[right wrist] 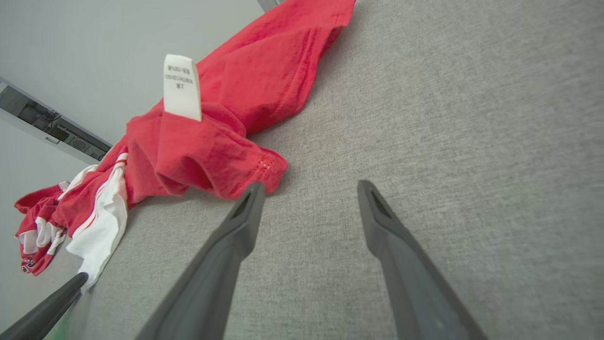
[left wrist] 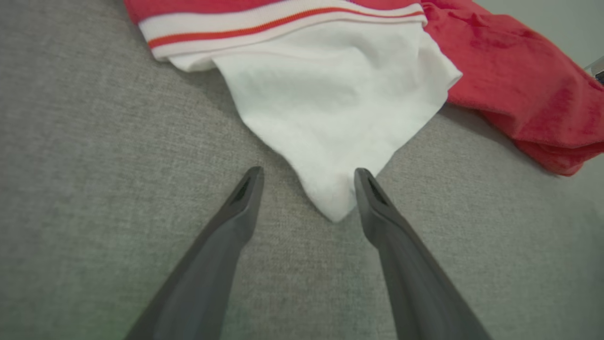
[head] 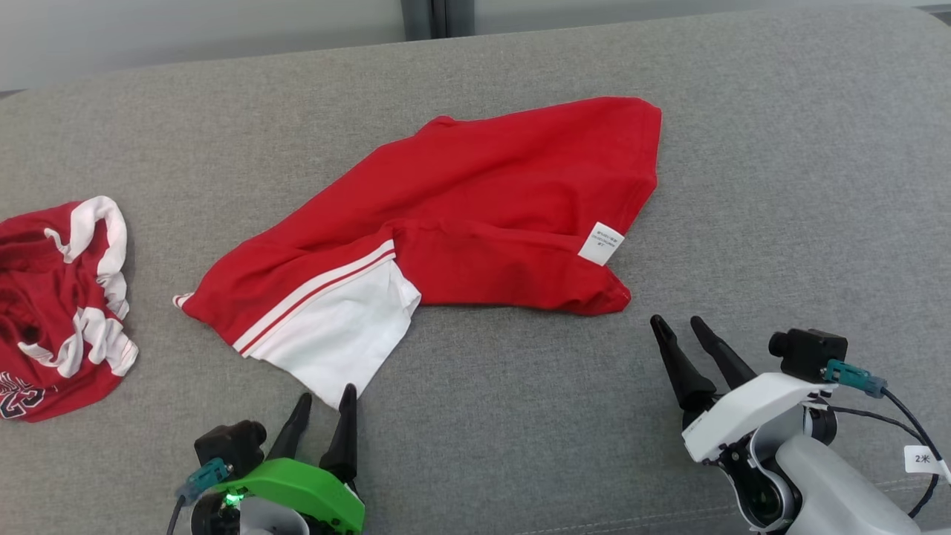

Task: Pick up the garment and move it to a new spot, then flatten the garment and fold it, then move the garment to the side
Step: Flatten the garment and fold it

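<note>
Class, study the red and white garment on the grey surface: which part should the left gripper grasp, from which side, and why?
On the garment, grip the white pointed corner, coming from the near side along the surface. That corner tapers to a thin, flat tip lying free, and it points between the open fingers of the left gripper.

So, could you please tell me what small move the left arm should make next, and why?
Probably close the left gripper on the white sleeve tip: it lies between the open fingers, and the red garment is rumpled on the grey cushion, so it needs pulling flat. The right gripper sits open beside the red hem corner.
</note>
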Robot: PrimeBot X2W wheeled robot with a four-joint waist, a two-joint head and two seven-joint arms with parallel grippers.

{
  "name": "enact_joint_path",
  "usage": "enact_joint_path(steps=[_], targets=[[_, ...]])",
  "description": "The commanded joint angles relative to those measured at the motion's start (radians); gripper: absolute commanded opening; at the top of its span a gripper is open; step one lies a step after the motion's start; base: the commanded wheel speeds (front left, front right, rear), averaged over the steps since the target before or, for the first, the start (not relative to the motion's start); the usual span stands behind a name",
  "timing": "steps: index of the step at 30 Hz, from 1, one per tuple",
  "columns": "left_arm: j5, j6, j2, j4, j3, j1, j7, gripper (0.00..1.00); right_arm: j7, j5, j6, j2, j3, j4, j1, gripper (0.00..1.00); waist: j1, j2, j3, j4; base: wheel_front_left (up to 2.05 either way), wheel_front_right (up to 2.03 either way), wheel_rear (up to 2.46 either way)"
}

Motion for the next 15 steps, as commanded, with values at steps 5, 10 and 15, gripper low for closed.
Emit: enact_joint_path(steps=[5,10,15], targets=[[-0.072,-0.017,-0.008,0.002,-0.045,-0.020,0.030,0.93,-0.004,-0.011,0.001,-0.009,-0.013,-0.006,-0.002,1.00,0.0000,0.0000,0.011,-0.016,0.00,0.00,0.00],[-0.074,-0.016,-0.006,0.004,-0.068,-0.023,0.028,0.00,-0.004,-0.015,0.001,-0.014,-0.021,-0.012,0.002,1.00,0.0000,0.0000,0.014,-0.022,0.00,0.00,0.00],[-0.060,0.001,0.005,-0.010,-0.052,-0.027,-0.009,0.00,-0.004,-0.016,0.001,-0.011,-0.020,-0.013,0.009,1.00,0.0000,0.0000,0.010,-0.015,0.00,0.00,0.00]])
